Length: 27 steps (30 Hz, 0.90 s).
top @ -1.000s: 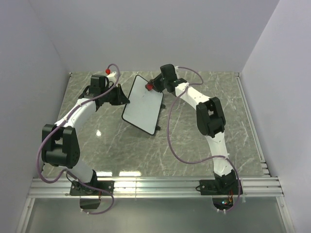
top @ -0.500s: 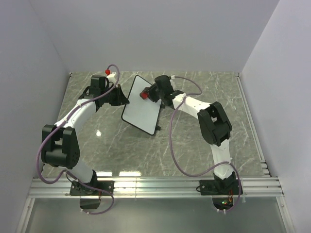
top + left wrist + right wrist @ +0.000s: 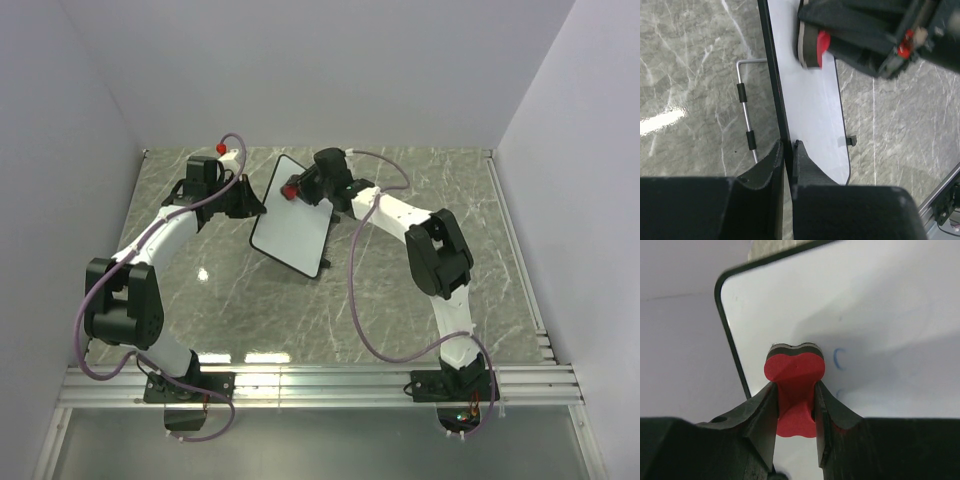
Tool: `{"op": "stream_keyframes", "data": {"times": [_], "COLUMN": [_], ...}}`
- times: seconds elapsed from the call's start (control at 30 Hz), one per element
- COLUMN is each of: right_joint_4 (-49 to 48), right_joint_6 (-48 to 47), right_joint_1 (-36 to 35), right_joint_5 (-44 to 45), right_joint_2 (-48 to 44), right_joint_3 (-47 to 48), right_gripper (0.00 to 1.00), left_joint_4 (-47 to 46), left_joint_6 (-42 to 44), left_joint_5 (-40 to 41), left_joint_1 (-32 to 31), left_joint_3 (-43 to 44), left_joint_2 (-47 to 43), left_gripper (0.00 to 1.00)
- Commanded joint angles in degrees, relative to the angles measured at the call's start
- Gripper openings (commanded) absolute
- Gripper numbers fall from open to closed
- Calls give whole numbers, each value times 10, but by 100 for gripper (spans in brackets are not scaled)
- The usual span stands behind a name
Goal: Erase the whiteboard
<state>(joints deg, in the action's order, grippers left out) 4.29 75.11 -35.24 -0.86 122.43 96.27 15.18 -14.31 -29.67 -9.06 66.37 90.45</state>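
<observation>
The whiteboard (image 3: 293, 222) is a white board with a thin black rim, held tilted up off the table. My left gripper (image 3: 252, 202) is shut on its left edge; in the left wrist view the rim (image 3: 774, 85) runs between my fingers (image 3: 787, 150). My right gripper (image 3: 296, 190) is shut on the red bone-shaped eraser (image 3: 794, 372), whose dark felt end presses on the board's face (image 3: 890, 315) near the upper left corner. Faint blue marks (image 3: 838, 358) sit just right of the eraser. The eraser also shows in the left wrist view (image 3: 815, 47).
A thin metal stand wire (image 3: 744, 95) with black sleeves lies behind the board. Small black tabs (image 3: 852, 141) stick out of the board's far edge. Grey marble table (image 3: 420, 290), white walls on three sides, a metal rail (image 3: 320, 385) at the near edge.
My right gripper has slid the eraser leftward across the top of the board, from the upper right corner toward the upper left. The left gripper and board have stayed put.
</observation>
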Motion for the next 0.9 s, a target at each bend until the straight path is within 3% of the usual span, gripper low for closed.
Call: {"op": "stream_keyframes", "data": {"times": [0.0,0.33,0.67,0.87], "right_joint_4": [60,120,150,114], "right_joint_6": [-18,-63,-62,-51], "right_joint_1": [19,68,84,55], "right_joint_5": [-12,19,15,10], "right_joint_2": [51,83,150,112], "right_joint_3": [15,70,191,140], "right_gripper": [0,0,0,0], "left_joint_4": [59,63,70,80], "left_joint_6": [25,27,31,33], "left_joint_5": [-52,-50,-40,-36], "left_joint_1": [-27,-27,-36,-39], "left_joint_3": [-31,-33,-34,-25], "left_joint_2": [-15,-21,-28,-23], "left_gripper": [0,0,0,0]}}
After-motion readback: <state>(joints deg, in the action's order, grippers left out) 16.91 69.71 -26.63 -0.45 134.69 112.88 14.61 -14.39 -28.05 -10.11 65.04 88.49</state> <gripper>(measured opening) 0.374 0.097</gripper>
